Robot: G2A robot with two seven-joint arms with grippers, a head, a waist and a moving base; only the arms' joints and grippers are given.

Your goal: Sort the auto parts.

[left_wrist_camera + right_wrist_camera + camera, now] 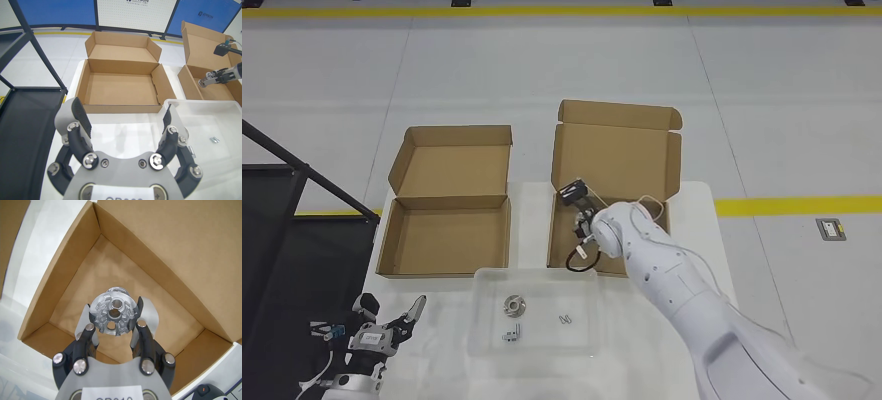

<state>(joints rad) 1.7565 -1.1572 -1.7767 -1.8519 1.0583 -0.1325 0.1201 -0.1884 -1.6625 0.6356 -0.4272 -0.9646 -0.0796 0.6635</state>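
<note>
The right claw (113, 306) is clamped on a silver cast-metal round hub (113, 315), pinching its notched rim from two sides. It holds the hub above the open brown cardboard box (64, 275) that stands at 1 o'clock from the clear plastic tray (482, 275). The hub does not touch the box floor.

The grip bears only on the thin rim, so the hub may pivot or slip out early. If released above the floor, a round part could land on edge and roll, or knock the near wall.

The left claw (122, 113), jaws spread and empty, sits at 8 o'clock from the tray, well apart from that box, so a clash looks unlikely.
</note>
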